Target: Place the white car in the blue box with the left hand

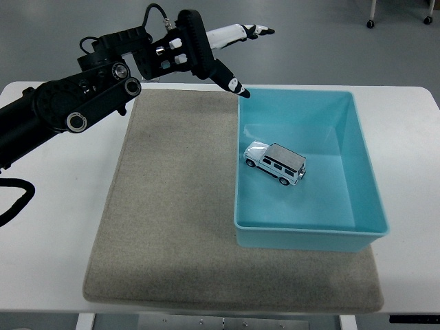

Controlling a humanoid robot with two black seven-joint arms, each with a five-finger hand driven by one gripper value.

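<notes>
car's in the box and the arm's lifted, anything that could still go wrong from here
Little is left to fail. The left hand is open and raised, but one fingertip hangs near the blue box back-left corner; a low sweep could nudge the box on the mat. The white car sits on its wheels, so a bump might roll it.

A white rectangular desk (48, 206) with rounded corners carries 1 large beige felt mat (172, 227) (roughly centred); a blue plastic box (364, 172) sits on the mat's right part.

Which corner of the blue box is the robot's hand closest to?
The far left corner of the blue box. The left hand has a fingertip just above it; the other three corners are well away.
</notes>
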